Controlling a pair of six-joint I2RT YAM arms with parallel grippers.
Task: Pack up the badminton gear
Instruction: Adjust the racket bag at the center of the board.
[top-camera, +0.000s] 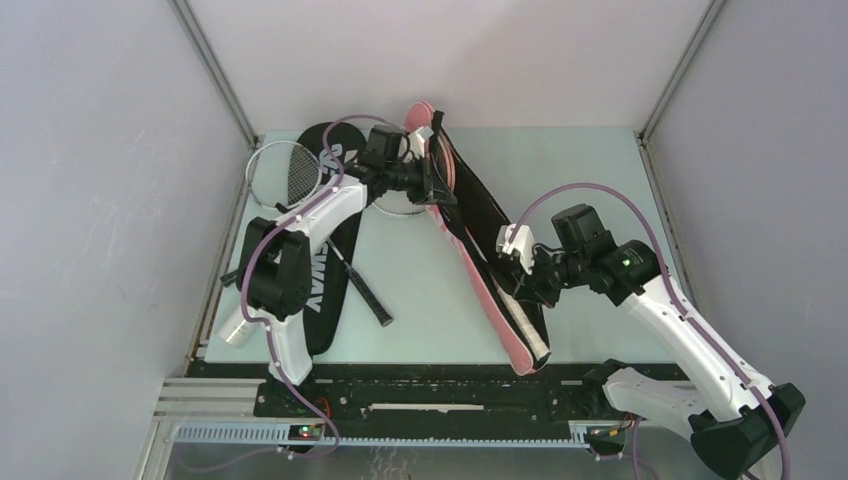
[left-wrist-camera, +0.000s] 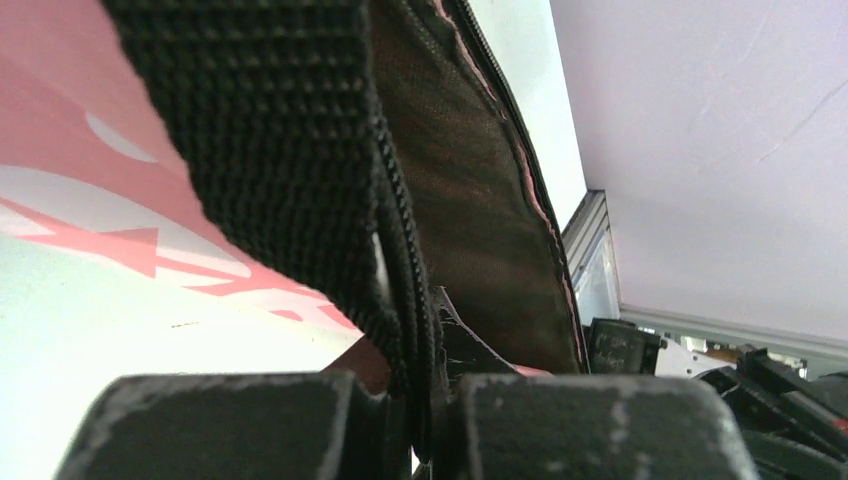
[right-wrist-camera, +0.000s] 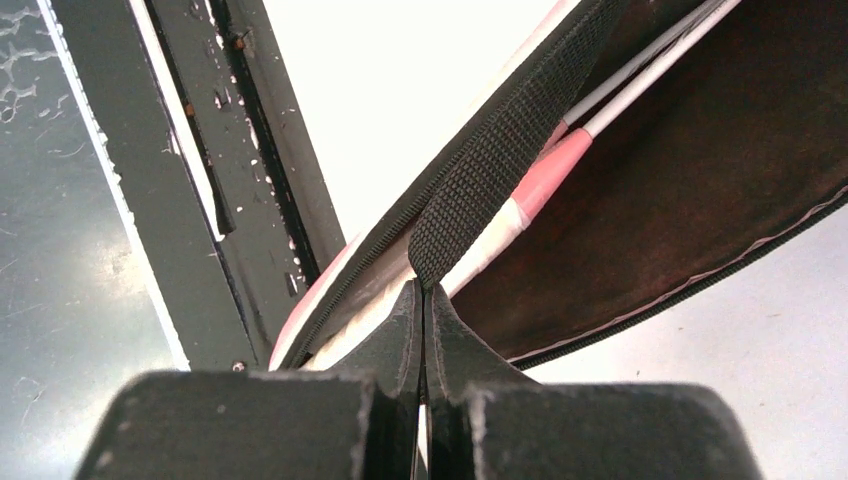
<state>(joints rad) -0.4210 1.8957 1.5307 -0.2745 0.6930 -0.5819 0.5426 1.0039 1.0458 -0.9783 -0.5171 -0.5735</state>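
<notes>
Gear is lying across the table (top-camera: 420, 300): one tube (top-camera: 235, 328), two covers and four rackets. The white tube is sitting at the near left, beside the left arm's base. One white-framed racket (top-camera: 285, 170) is resting with its head at the far left and its shaft crossing the black cover (top-camera: 325, 285), which is lying flat under the left arm with white lettering showing. The pink cover (top-camera: 488, 305) is stretching diagonally from the far middle to the near edge, gaping along its zip and showing a dark lining. Two pink-and-white racket shafts are sitting inside it. The left gripper (left-wrist-camera: 430, 375) is pinching the pink cover's black strap near its far end, jaws nearly together. The right gripper (right-wrist-camera: 425, 315) is pressing its jaws together on the black strap (right-wrist-camera: 510, 140) at the cover's near end.
</notes>
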